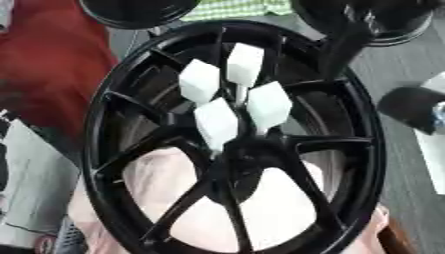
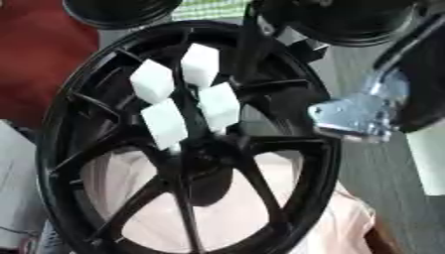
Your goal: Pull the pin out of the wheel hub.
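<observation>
A large black multi-spoke wheel hub (image 1: 235,144) fills most of both views, lying tilted so that its rim runs from the upper middle down to the lower edge. At its centre stand four white, blocky, faceted pins (image 1: 235,94), clustered close together just above the hub's dark middle: two higher ones side by side, two lower ones beneath them, each on a thin stem that goes down into the hub. All four sit in the hub. Through the gaps between the lower spokes shows a pale pink cloth (image 1: 278,208) lying beneath the wheel.

The robot's right arm comes in from the right side of the right eye view, where a silver metal joint (image 2: 356,116) and black casing show just beside the wheel's rim. Whether the fingers of the right hand are apart or together I cannot tell, since the hand itself cannot be made out. In the left eye view a dark rounded black part (image 1: 413,106) shows at the right edge, apart from the pins. The left hand shows in neither view.

Behind the wheel, at the top, lie two more black round rims (image 2: 121,12), one to the left and one to the right. A red surface (image 1: 48,64) fills the upper left, and the grey desk (image 1: 408,64) shows on the right.
</observation>
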Robot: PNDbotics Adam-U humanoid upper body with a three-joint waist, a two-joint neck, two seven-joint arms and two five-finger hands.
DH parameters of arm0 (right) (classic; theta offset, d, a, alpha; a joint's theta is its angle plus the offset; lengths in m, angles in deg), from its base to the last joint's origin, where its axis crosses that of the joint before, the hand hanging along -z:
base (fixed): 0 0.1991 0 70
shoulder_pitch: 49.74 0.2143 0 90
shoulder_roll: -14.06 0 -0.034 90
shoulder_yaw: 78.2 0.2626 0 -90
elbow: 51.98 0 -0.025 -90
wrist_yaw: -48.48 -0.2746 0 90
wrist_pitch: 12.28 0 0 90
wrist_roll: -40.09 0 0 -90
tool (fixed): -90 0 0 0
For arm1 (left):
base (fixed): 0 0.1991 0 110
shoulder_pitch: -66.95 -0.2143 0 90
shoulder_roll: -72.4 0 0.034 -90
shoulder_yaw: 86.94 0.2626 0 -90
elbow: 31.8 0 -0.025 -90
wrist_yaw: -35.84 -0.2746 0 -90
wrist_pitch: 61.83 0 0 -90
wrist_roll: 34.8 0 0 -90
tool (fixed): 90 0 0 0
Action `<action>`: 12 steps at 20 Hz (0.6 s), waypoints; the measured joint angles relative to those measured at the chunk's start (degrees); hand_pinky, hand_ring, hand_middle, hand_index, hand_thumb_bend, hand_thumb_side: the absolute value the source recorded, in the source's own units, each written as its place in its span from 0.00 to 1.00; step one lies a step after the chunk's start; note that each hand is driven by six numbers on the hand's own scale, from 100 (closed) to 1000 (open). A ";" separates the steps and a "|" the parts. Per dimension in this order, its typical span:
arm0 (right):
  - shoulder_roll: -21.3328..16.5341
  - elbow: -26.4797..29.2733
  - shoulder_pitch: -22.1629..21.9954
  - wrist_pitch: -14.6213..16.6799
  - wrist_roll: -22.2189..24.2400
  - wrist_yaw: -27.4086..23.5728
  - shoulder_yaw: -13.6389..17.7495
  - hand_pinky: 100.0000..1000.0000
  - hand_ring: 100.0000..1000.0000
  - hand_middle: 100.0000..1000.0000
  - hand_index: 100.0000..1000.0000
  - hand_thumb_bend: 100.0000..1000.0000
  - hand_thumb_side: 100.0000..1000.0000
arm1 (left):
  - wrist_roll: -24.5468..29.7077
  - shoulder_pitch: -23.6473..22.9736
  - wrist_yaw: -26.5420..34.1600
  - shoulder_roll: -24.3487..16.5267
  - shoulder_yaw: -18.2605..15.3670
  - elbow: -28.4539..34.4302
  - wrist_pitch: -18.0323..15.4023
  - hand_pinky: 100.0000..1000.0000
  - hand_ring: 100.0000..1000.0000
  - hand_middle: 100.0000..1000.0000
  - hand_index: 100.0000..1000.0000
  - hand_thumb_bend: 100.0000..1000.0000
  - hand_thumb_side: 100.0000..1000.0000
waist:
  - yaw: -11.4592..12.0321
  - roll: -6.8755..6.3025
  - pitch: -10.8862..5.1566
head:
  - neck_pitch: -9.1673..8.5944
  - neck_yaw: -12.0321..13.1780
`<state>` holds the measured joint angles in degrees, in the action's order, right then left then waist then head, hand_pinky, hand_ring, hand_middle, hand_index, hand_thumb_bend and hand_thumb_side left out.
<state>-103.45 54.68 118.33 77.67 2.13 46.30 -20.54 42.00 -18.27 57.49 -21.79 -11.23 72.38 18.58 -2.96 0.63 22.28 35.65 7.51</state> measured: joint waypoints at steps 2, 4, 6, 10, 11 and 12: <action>1.24 -1.76 0.66 0.76 0.01 1.32 -0.15 0.83 0.80 0.75 0.79 0.00 0.55 | 0.02 0.08 0.02 0.01 0.01 0.00 0.01 0.76 0.77 0.77 0.83 0.08 0.86 | 0.27 0.00 0.15 | 0.00 -0.11; 2.20 -3.52 1.12 1.80 -0.04 2.91 -0.10 0.83 0.80 0.75 0.79 0.00 0.53 | 0.02 0.10 0.03 0.03 0.02 0.00 0.01 0.76 0.77 0.77 0.83 0.08 0.86 | 0.44 0.01 0.46 | -0.01 -0.24; 3.02 -5.22 1.44 3.01 -0.04 4.25 0.22 0.83 0.81 0.75 0.79 0.00 0.52 | 0.02 0.12 0.03 0.03 0.02 0.00 0.01 0.76 0.77 0.77 0.83 0.08 0.86 | 0.71 0.02 0.81 | -0.02 -0.48; 4.37 -8.38 2.11 5.33 -0.17 6.39 1.07 0.83 0.81 0.75 0.80 0.00 0.50 | 0.06 0.29 0.04 0.08 0.28 0.00 0.04 0.76 0.77 0.77 0.83 0.08 0.87 | 1.49 0.28 1.49 | -0.16 -1.03; 4.69 -9.06 2.25 5.89 -0.30 6.74 1.27 0.83 0.81 0.76 0.80 0.00 0.50 | 0.09 0.31 0.04 0.22 0.31 0.00 0.06 0.76 0.77 0.77 0.83 0.08 0.87 | 1.80 0.41 1.72 | -0.38 -1.18; 4.98 -9.66 2.40 6.46 -0.43 7.06 1.31 0.83 0.81 0.76 0.80 0.00 0.49 | 0.12 0.32 0.04 0.40 0.32 0.00 0.09 0.76 0.77 0.77 0.83 0.08 0.87 | 2.15 0.55 1.90 | -0.60 -1.38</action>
<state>-98.47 45.02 120.73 84.13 1.70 53.37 -19.23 42.13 -17.95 57.54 -21.39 -10.91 72.38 18.68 -0.81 1.18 24.18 35.05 6.13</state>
